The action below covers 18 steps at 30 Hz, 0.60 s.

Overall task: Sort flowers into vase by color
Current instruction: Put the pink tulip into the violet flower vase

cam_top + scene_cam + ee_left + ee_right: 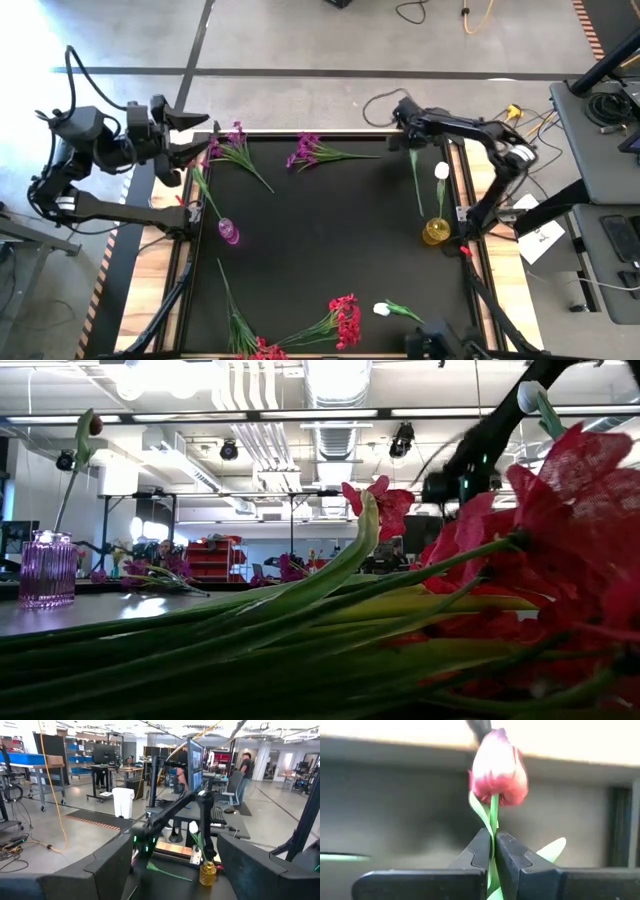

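Right wrist view has my right gripper (pixel 493 851) pinched tight on the stem of a pink tulip (pixel 498 770), the bud standing just above the fingertips. That's at the far right corner of the black mat (pixel 330 240), beyond the yellow vase (pixel 436 231), which already carries a white tulip (pixel 441 171). The purple vase (pixel 229 232), across the mat from the yellow one, shows a stem with a dark reddish bud. So I judge two flowers sorted and one in hand. Left lying loose: red clusters (pixel 345 320) and another white tulip (pixel 381 309) on the near side of the yellow vase, purple clusters (pixel 305 150) along the far edge. My left gripper (pixel 195 135) waits spread wide and empty, up off the far left corner. Beyond: grey floor, cables, workbenches, monitors, ceiling lights.
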Motion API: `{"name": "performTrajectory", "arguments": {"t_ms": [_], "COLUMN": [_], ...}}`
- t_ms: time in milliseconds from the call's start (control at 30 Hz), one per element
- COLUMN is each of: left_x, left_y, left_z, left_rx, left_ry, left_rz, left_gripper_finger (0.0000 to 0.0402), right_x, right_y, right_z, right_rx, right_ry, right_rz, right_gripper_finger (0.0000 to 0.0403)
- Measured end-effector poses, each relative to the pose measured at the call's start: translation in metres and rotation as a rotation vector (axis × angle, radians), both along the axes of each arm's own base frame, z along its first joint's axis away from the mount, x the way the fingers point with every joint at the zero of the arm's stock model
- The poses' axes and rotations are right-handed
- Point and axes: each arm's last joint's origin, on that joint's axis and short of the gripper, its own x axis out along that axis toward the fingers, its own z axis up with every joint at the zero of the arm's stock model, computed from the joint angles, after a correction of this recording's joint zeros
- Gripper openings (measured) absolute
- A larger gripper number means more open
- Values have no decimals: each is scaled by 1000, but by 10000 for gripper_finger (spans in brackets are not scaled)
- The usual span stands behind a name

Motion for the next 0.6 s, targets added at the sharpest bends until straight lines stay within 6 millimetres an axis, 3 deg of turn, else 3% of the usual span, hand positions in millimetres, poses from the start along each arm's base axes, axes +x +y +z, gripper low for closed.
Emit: {"name": "performTrajectory", "arguments": {"t_ms": [200,367,467,600], "left_x": [10,27,43,71], "left_y": [1,3,5,8], "left_z": [-14,-28,-37,-55], "left_rx": [20,6,-13,-35], "left_ry": [47,49,38,57], "left_rz": [-2,-2,-3,-18], "left_gripper_finger": [274,274,274,274], "right_x": [31,60,74,94], "right_y": [27,82,120,171], "right_z": [90,165,196,219], "right_rx": [-356,-671,-779,-801], "right_ry": [-312,-647,-787,-884], "right_rz": [143,379,530,735], "right_gripper_finger": [13,13,13,13]}}
